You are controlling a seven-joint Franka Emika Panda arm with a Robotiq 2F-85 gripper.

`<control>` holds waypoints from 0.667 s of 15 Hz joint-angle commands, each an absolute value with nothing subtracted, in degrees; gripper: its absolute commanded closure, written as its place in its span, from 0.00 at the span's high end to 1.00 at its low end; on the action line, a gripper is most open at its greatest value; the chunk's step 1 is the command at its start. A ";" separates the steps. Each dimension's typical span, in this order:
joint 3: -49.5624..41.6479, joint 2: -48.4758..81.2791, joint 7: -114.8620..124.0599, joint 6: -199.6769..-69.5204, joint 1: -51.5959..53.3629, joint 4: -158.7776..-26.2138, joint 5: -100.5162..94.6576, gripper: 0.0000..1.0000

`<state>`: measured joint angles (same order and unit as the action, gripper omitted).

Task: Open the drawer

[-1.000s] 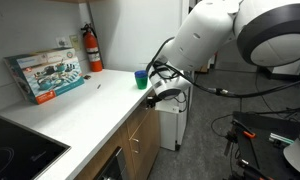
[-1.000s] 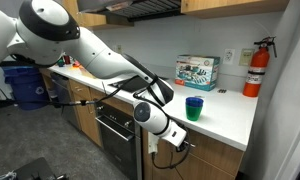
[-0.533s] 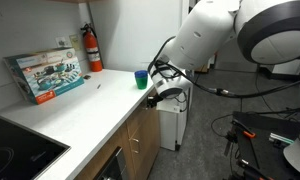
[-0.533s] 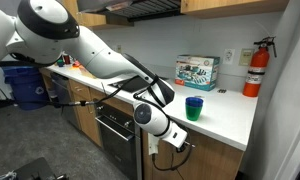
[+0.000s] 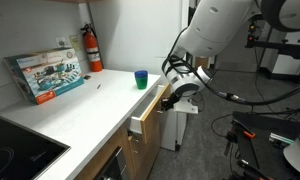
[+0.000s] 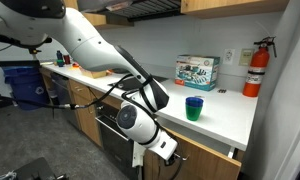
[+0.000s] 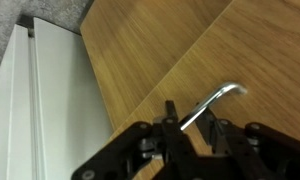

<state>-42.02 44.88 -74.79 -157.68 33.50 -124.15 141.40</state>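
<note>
Wrist view: flanking the handle point(image 7: 222, 96) with both fingers point(image 7: 170, 112), clamping impossible to tell, risking slipping off if pulling the part-open drawer point(image 5: 145, 113) askew.

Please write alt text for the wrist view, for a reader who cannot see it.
The gripper reaches in from the bottom edge, its fingers on either side of a small metal bar handle on a brown wood drawer front. A white panel lies left.

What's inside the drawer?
The wooden front and part of the inside of the drawer show, sticking out under the countertop. The rest of its inside is hidden from every camera, so I cannot tell.
</note>
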 commanded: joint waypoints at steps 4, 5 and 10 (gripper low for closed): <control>-39.42 37.20 -82.91 -158.17 34.90 -132.18 139.07 0.07; -39.27 36.65 -83.37 -158.44 35.20 -132.86 139.22 0.07; -38.87 34.80 -84.63 -160.95 36.18 -134.63 140.06 0.07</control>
